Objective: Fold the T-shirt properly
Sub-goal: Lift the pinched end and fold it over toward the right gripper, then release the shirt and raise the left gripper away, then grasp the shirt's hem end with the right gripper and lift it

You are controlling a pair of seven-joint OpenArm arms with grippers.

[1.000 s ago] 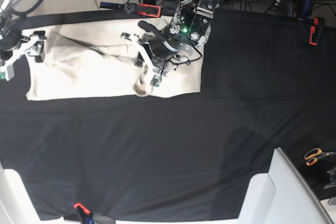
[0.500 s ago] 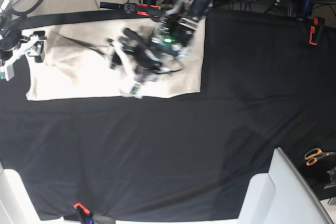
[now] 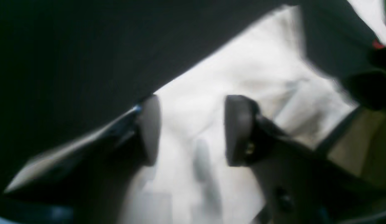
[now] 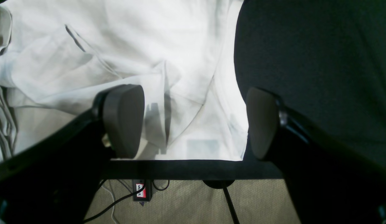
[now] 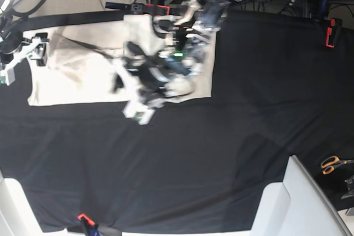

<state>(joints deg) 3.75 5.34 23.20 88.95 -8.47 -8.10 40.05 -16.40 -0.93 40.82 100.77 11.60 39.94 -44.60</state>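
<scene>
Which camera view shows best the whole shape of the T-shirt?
The base view: the T-shirt lies spread there on the black tablecloth, though one arm covers part. Each wrist view shows only a creased patch between an open claw's pads.

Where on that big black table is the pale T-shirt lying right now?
In the base view the T-shirt lies flat in the upper left part of the black tablecloth, near the far edge, with the left end effector over its near edge.

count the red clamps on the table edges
3: one at the top edge by the shirt, one top right, one at the bottom edge. Others may be hidden.
</scene>
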